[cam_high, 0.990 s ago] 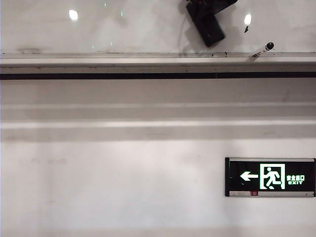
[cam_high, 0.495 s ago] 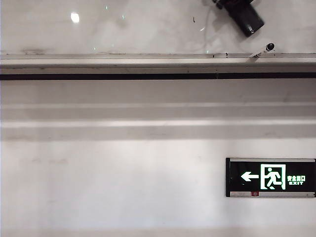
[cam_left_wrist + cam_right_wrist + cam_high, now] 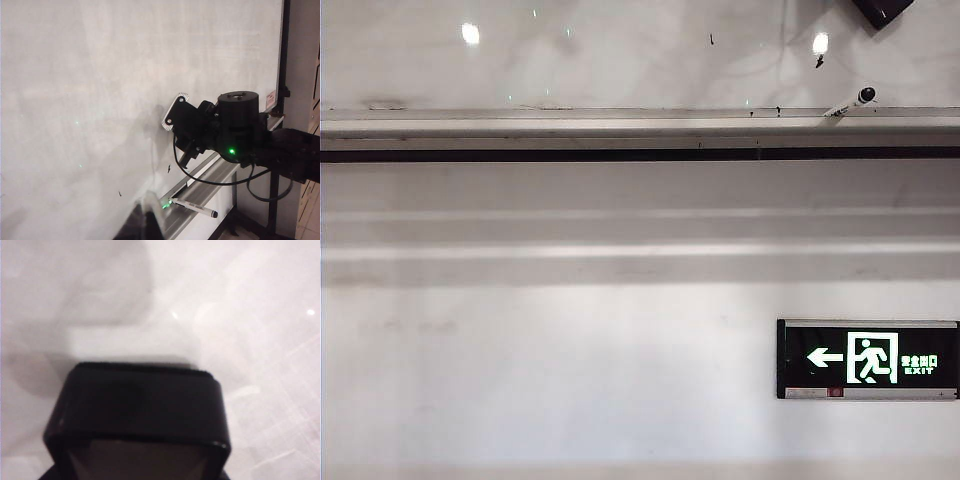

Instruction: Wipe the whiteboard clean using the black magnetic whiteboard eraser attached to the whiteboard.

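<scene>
The right claw pinches the eraser flat against the whiteboard, at the exterior view's top right corner, above the marker lying on the tray rail. Small black strokes remain on the board near the marker. The left claw is low by the tray rail, pressed together

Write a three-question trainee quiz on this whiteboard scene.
1. True or false: the marker lies on the whiteboard's tray rail.
2. Which pincer holds the eraser at the board? A) left B) right
3. Which way does the exit sign's arrow point in the exterior view?
Key: 1 true. 2 B: the right pincer grips it; the left pincer is shut, low by the rail. 3 left.
</scene>
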Tool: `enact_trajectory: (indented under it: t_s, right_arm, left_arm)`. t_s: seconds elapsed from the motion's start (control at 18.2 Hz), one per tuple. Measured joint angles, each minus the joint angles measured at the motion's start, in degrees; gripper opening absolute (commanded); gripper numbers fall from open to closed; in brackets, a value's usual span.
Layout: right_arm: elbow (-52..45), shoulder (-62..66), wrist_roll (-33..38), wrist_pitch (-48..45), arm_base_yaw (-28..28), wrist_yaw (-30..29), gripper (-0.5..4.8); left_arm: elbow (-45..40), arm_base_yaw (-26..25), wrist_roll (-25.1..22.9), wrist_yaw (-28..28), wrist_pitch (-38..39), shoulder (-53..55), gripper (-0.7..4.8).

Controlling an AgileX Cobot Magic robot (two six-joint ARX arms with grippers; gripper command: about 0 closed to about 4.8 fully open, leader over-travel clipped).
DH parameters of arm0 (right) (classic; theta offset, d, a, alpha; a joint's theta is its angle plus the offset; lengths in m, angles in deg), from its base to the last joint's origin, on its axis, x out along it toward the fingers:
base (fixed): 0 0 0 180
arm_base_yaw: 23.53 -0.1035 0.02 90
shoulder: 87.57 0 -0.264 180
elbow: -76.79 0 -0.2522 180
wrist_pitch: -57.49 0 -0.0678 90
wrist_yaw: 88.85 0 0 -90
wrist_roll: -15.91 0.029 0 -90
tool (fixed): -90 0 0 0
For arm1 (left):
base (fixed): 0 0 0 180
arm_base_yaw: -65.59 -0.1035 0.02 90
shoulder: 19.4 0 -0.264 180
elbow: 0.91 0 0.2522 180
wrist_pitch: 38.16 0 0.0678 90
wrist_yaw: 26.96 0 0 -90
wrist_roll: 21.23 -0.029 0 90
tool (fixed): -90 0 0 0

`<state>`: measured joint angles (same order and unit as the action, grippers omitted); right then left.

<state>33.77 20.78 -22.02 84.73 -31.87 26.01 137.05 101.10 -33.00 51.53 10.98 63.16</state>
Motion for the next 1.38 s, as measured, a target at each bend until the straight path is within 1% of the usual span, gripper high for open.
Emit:
enact_trajectory:
  t_s: [0.06, 0.11, 0.22, 0.28, 0.39, 0.44, 0.55, 0.61, 0.72, 0.88, 0.94, 1.05, 1.1, 1.16, 1.38]
  right_arm:
    - [0.4, -0.3, 1.5, 2.4, 0.3, -2.5, 0.15]
    - [0.7, -0.4, 3.5, 4.2, 0.7, -5.1, 0.11]
    - [1.1, -0.5, 6.5, 6.1, 1.2, -8.6, 0.14]
    - [1.2, -0.5, 7.7, 6.8, 1.2, -9.6, 0.24]
    - [1.3, -0.7, 9.3, 7.7, 1.2, -10.1, 0.26]
    - [1.3, -0.9, 10.5, 8.6, 1.4, -12.3, 0.26]
    - [1.2, -1.1, 13.0, 10.1, 1.9, -18.9, 0.26]
    - [1.1, -1.1, 15.5, 10.9, 1.9, -21.9, 0.26]
    - [1.0, -0.9, 16.6, 14.1, 0.1, -25.7, 0.26]
    - [0.3, 0.5, 16.7, 18.4, -2.0, -29.7, 0.29]
    - [0.2, 0.6, 16.6, 18.9, -1.9, -30.4, 0.60]
    - [0.2, 0.6, 16.6, 18.5, -1.9, -30.3, 1.65]
    - [0.1, 0.6, 16.6, 18.0, -1.9, -29.8, 2.04]
    - [-0.1, 0.6, 16.7, 17.5, -2.0, -29.4, 2.18]
    - [-0.1, 0.6, 16.8, 16.6, -2.6, -25.2, 2.17]
  left_arm:
    - [0.0, 0.0, 0.0, 0.0, 0.0, 0.0, -0.06]
    - [0.0, 0.0, 0.0, 0.0, 0.0, 0.0, -0.06]
    - [0.0, 0.0, 0.0, 0.0, 0.0, 0.0, -0.06]
    - [0.0, 0.0, 0.0, 0.0, 0.0, 0.0, -0.06]
    - [0.0, 0.0, 0.0, 0.0, 0.0, -0.1, -0.06]
    - [0.0, 0.0, 0.0, 0.0, 0.0, -0.1, -0.06]
    - [0.0, 0.0, 0.0, 0.0, 0.0, -0.1, -0.06]
    - [0.0, 0.0, 0.0, 0.0, 0.0, -0.1, -0.06]
    - [0.0, 0.0, 0.0, 0.0, 0.0, -0.1, -0.06]
    - [0.0, 0.0, 0.0, -0.3, 0.0, -0.2, -0.06]
    - [0.0, 0.0, 0.1, -0.8, 0.0, -0.2, -0.06]
    - [0.0, 0.0, 1.2, -1.4, 0.0, -0.2, -0.06]
    - [0.0, 0.0, 1.3, -1.4, 0.0, -0.2, -0.06]
    - [0.0, 0.0, 1.3, -1.4, 0.0, -0.2, -0.06]
    - [0.0, 0.0, 1.3, -1.4, 0.0, -0.2, -0.06]
